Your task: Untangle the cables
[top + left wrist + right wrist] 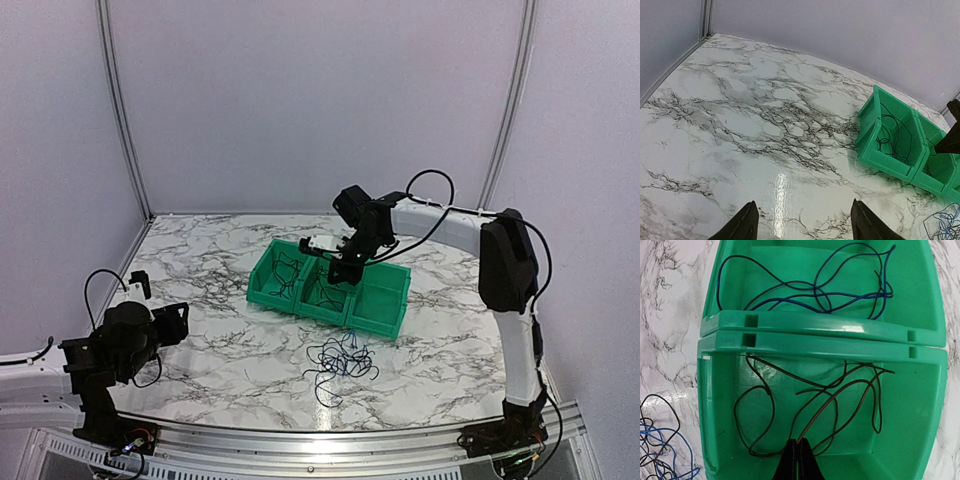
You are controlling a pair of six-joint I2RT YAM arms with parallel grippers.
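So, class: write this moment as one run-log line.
left claw: open, above table | right claw: shut on dark cable in middle bin | tangle: on table

Setting: robot lab test cell, not a home or a shop. Evidence: marble-pattern tabletop [220, 340] closed in on three sides by plain pale wall panels [300, 100] set in metal posts [118, 100]. Aluminium rail [330, 440] runs along the near edge, with the left arm [120, 350] and right arm [505, 270] bolted at its two ends. Only bench stock is present: three green bins [378, 312] mid-tabletop and a tangle of fine cables [342, 362] just in front of them.
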